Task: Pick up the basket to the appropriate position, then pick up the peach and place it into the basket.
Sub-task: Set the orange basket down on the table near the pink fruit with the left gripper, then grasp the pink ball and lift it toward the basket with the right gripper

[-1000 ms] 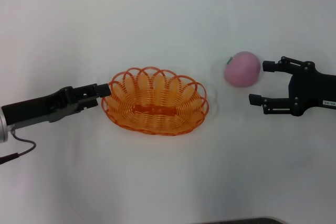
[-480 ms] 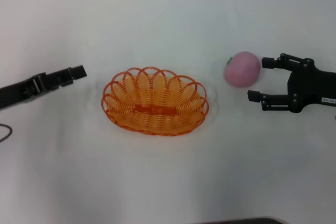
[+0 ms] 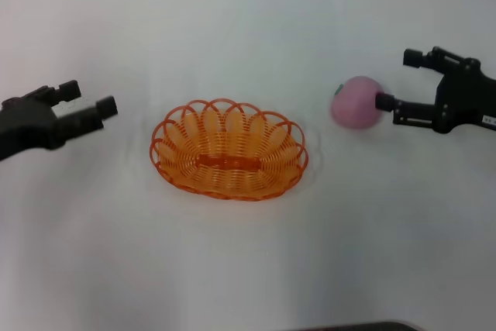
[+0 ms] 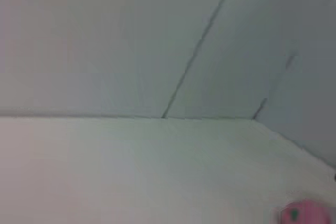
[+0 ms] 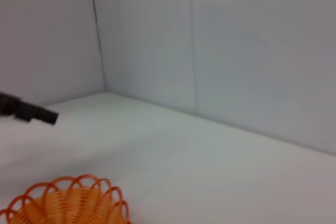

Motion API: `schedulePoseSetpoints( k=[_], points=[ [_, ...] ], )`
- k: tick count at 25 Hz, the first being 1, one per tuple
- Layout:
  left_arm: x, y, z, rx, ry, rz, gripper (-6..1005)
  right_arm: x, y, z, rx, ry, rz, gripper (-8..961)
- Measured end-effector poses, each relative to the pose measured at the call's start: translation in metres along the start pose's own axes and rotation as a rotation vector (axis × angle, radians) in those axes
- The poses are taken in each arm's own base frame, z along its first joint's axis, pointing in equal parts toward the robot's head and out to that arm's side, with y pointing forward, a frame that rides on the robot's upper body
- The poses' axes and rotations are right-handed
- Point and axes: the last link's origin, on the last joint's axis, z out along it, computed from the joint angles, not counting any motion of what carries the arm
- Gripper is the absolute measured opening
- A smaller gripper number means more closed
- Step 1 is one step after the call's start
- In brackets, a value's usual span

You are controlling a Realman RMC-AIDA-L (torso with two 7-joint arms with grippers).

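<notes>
The orange wire basket sits on the white table at the middle, with nothing in it; part of its rim shows in the right wrist view. The pink peach lies to its right, and its edge shows in the left wrist view. My right gripper is open, just right of the peach, with one fingertip at the peach's side and the other up behind it. My left gripper is open, left of the basket and apart from it; it shows far off in the right wrist view.
The white table spreads all around the basket and peach. Grey wall panels stand behind the table's far edge.
My left gripper let go of the basket's left rim, drew back to the left and opened. My right gripper moved up and slightly right, one fingertip now at the peach's side.
</notes>
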Motion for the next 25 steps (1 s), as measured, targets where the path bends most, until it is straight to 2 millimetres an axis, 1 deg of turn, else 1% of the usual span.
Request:
schedulePoseSetpoints(
  k=[3, 6, 12, 15, 19, 25],
  points=[
    [-0.007, 0.003, -0.003, -0.011, -0.004, 0.091, 806, 0.002, -0.001, 0.001, 0.011, 0.0, 0.009, 943],
    [-0.018, 0.004, -0.008, -0.017, 0.015, 0.185, 887, 0.004, -0.002, 0.003, 0.025, 0.007, 0.019, 943],
    [-0.04, 0.015, -0.013, -0.071, 0.046, 0.344, 899, 0.006, 0.0, 0.006, 0.028, -0.002, 0.037, 943],
    [-0.048, 0.019, -0.017, -0.082, 0.054, 0.388, 896, 0.006, 0.001, 0.008, 0.024, -0.01, 0.045, 942],
    [-0.06, 0.024, -0.016, -0.115, 0.013, 0.403, 892, 0.007, 0.002, 0.011, 0.019, -0.005, 0.052, 942],
    [-0.07, 0.026, -0.013, -0.144, -0.043, 0.4, 891, 0.009, 0.003, 0.013, 0.017, -0.001, 0.063, 942]
  ],
)
